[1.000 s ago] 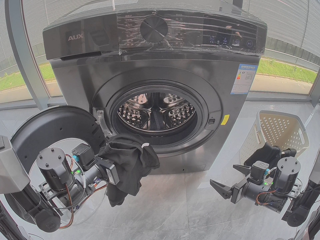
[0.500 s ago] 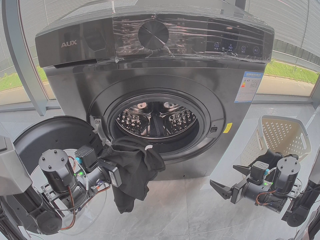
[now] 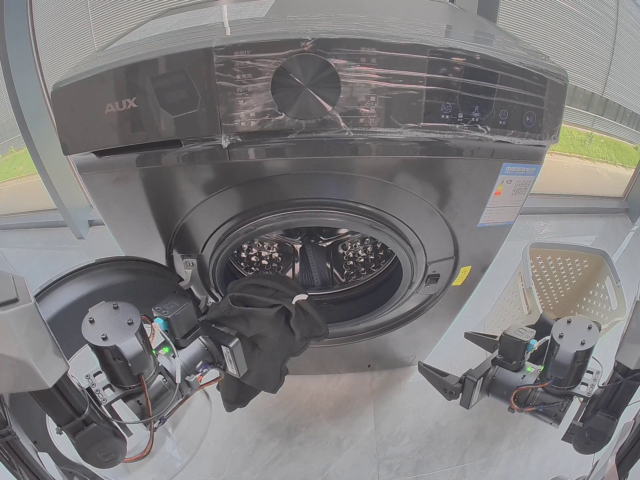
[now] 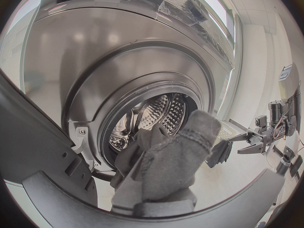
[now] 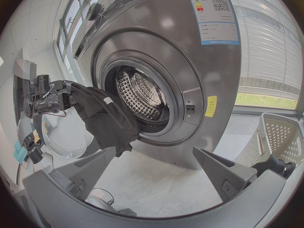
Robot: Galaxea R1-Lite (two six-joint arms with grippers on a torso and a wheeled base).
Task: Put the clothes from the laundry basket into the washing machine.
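A black garment [image 3: 267,321] hangs bunched from my left gripper [image 3: 250,351], which is shut on it just below and left of the washing machine's open drum [image 3: 307,261]. The cloth's top edge overlaps the lower rim of the opening; in the left wrist view the garment [image 4: 171,162] covers the fingers. My right gripper [image 3: 445,353] is open and holds nothing, low at the right, in front of the white laundry basket [image 3: 573,281]. More dark clothes [image 3: 543,325] lie in that basket, partly hidden behind the right arm.
The machine's round door [image 3: 113,288] stands swung open at the left, behind my left arm. The grey tiled floor [image 3: 360,421] lies between the two arms. Glass walls stand behind the machine.
The whole head view has shifted and the machine looks nearer. My left gripper has carried the garment up against the drum's lower rim. The right gripper keeps its pose.
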